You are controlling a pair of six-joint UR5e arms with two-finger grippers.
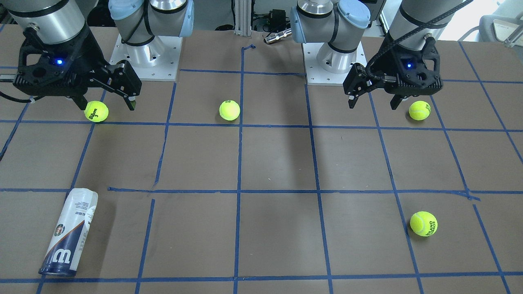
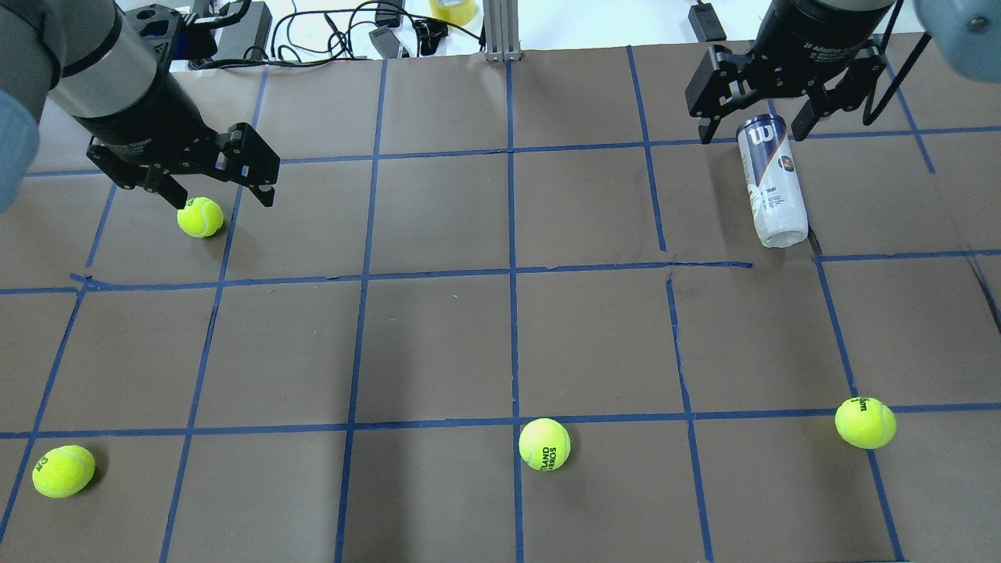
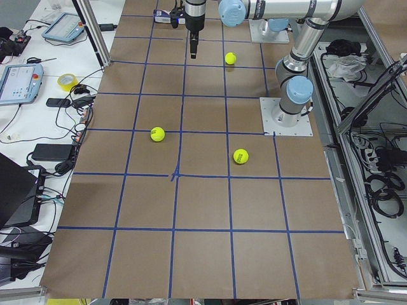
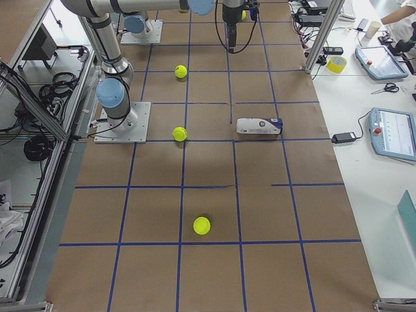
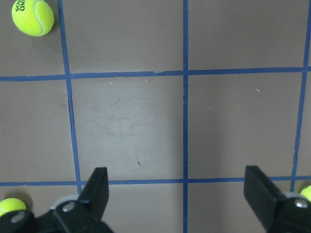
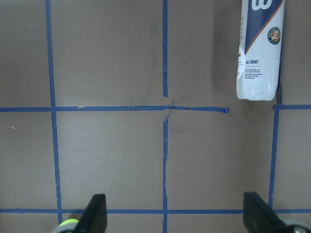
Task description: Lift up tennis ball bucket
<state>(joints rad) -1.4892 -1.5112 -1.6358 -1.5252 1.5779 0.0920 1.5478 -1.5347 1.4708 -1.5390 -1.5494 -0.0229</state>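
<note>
The tennis ball bucket lies on its side on the brown table, a white and navy can with a big "W". It also shows in the overhead view, the right side view and the top right of the right wrist view. My right gripper is open and empty, held above the table, back from the can and not touching it. My left gripper is open and empty over the other side.
Several yellow-green tennis balls lie on the table: one below the right gripper, one in the middle, one by the left gripper, one further out. Blue tape marks a grid. Both arm bases stand at the robot's edge.
</note>
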